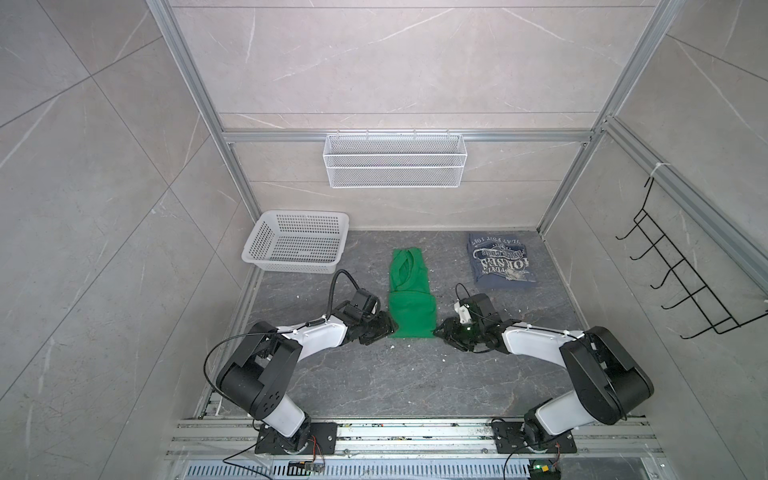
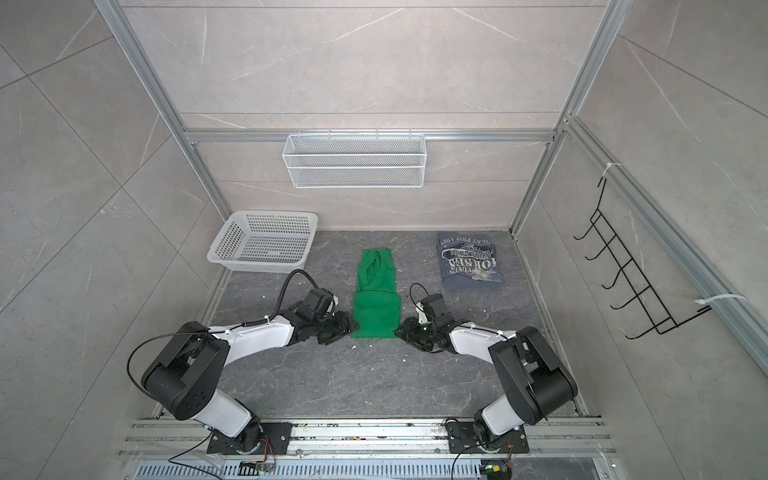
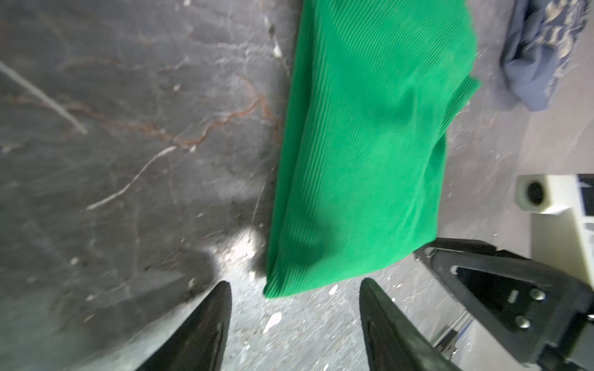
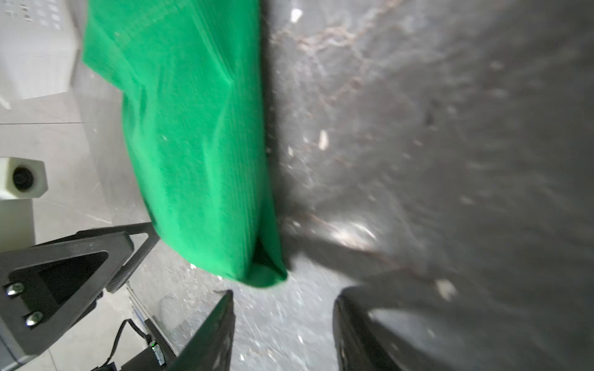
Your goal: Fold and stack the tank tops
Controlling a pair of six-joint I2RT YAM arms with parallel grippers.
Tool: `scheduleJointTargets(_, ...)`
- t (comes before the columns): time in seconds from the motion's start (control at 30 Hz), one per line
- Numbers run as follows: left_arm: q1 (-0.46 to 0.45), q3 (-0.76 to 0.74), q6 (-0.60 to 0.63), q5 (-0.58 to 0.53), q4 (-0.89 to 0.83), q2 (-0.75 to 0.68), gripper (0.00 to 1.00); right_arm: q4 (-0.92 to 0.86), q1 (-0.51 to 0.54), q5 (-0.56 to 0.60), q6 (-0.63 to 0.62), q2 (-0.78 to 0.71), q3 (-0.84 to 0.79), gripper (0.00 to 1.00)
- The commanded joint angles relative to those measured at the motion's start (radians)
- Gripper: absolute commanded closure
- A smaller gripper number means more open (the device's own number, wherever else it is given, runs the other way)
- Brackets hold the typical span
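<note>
Two tank tops are laid well apart on the dark veined bench [image 1: 374,386]. The green tank top [image 1: 409,309] is found at the centre of the frame in both top views. It is stretched lengthwise, with its straps toward the upper edge. Its lower part seems to be doubled over into a wider band, though the layering cannot be made out for certain. The blue tank top [image 1: 503,264] is placed to the upper right of it, folded into a rough rectangle, with its white lettering shown upside down.

The left jaws are held low at the lower left corner of the green cloth, and the right jaws at its lower right corner. In the left wrist view the left jaws are seen spread wide and empty, with the cloth corner just ahead of the tips. In the right wrist view the right jaws are likewise parted, somewhat less widely, and nothing is gripped; the other corner lies just ahead of them.

A white perforated basket [image 1: 291,267] is set at the upper left of the bench.
</note>
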Motion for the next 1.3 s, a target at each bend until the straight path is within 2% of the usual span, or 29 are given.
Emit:
scheduleJointTargets(0.0, 0.004, -0.019, -0.041, 0.021, 0.075, 0.028, 0.39, 0.083, 0.018, -0.008, 0.039, 0.051, 0.003, 0.51)
scheduleJointTargets(0.13, 0.0, -0.031, -0.068, 0.012, 0.063, 0.022, 0.46, 0.09, 0.031, -0.001, 0.055, 0.078, 0.009, 0.56)
scheduleJointTargets(0.37, -0.006, -0.041, -0.08, 0.033, 0.081, 0.062, 0.49, 0.091, 0.058, 0.034, 0.063, 0.103, 0.006, 0.68)
scheduleJointTargets(0.57, -0.023, -0.034, -0.093, 0.052, 0.109, 0.084, 0.57, 0.099, 0.06, 0.046, 0.064, 0.118, 0.011, 0.75)
scheduleJointTargets(0.83, -0.025, -0.024, -0.09, 0.041, 0.092, 0.086, 0.76, 0.037, 0.067, 0.083, 0.032, 0.101, 0.047, 0.88)
scheduleJointTargets(0.97, -0.032, -0.007, -0.084, 0.015, 0.032, 0.056, 0.89, -0.013, 0.077, 0.1, 0.027, 0.041, 0.045, 0.93)
scheduleJointTargets(1.27, -0.11, -0.025, -0.109, -0.107, -0.141, -0.163, 0.97, -0.178, 0.134, 0.153, 0.017, -0.158, 0.035, 0.99)
